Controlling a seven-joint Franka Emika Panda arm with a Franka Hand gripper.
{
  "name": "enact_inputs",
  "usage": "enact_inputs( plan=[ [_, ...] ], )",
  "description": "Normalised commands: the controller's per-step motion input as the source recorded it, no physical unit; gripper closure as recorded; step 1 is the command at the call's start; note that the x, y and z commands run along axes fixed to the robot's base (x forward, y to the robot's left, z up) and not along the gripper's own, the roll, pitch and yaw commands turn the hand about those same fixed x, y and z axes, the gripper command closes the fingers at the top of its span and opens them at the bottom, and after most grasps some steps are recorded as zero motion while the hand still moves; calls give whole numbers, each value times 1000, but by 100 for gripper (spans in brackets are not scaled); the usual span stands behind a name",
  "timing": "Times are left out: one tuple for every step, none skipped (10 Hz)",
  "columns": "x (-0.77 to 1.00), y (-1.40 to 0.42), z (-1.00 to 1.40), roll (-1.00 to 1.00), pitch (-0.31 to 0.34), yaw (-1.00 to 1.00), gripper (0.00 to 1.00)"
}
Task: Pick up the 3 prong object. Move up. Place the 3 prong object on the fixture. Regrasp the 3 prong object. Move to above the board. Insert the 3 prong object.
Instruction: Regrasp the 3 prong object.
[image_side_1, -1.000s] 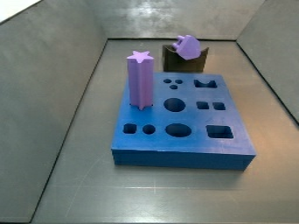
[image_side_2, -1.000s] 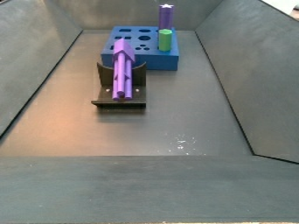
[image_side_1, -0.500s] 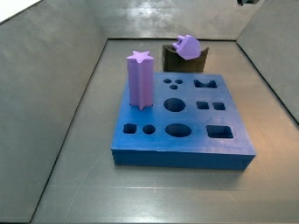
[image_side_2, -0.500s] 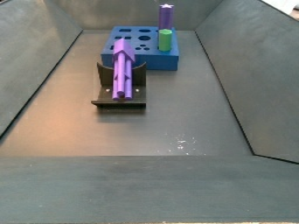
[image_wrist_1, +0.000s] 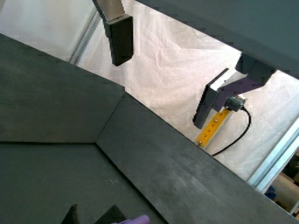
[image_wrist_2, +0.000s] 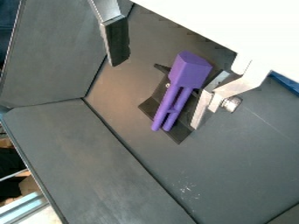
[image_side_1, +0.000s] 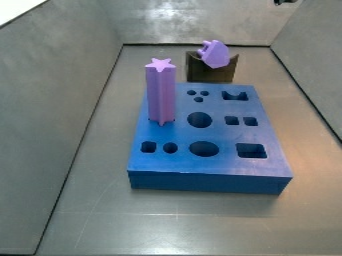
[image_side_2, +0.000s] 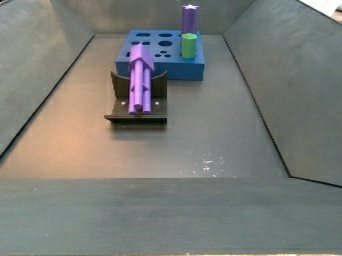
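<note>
The purple 3 prong object lies on the dark fixture with its prongs pointing away from the blocky end. It also shows in both side views, resting on the fixture. The blue board lies beside the fixture. My gripper hangs high above the object, open and empty, with the fingers to either side of it. In a wrist view my gripper shows only open space between the fingers. A dark bit of it touches a side view's top edge.
A tall purple star-topped post and a green peg stand in the board. Sloping grey walls enclose the floor on all sides.
A dark bit of the gripper has come into a side view at the top edge. The 3 prong object, fixture and board have not moved.
</note>
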Motion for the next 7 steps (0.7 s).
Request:
enact_inputs(
  plan=[
    [728,-59,-29,175,12,100,0],
    [721,-56,-34,167,23,88,0],
    [718,-55,-36,163,27,85,0],
    [711,-55,-39,156,36,83,0],
    [705,-56,-40,150,44,84,0],
    [697,-56,-38,142,54,87,0],
    [693,-56,-36,138,59,89,0]
  ],
)
